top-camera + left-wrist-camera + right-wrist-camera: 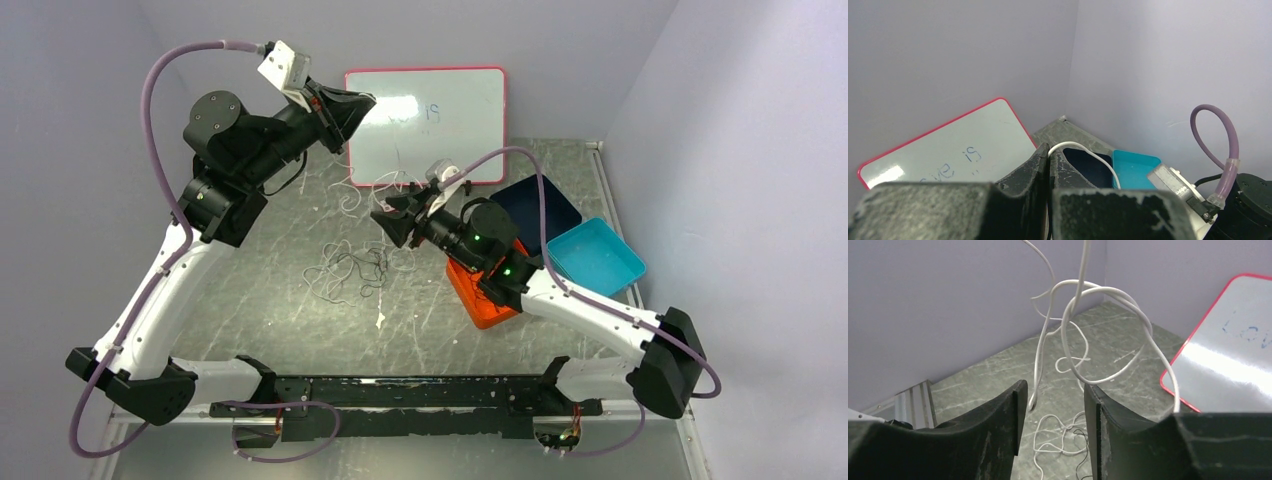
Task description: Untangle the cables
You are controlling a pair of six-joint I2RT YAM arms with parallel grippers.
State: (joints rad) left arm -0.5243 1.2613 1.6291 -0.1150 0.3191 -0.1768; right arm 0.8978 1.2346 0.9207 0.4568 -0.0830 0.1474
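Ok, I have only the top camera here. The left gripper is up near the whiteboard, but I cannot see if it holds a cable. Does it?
Observer: Yes. In the left wrist view the left gripper is shut on a white cable, which comes out between the jaws and bends to the right.
Operator: And the right gripper, is it gripping too?
Observer: No. The right wrist view shows the right gripper open, with a white strand hanging in the gap between its jaws. I cannot tell if the strand touches them.
Operator: Is the strand free higher up?
Observer: Not yet. Above the right gripper the white cable crosses itself in several loops, like a loose knot.
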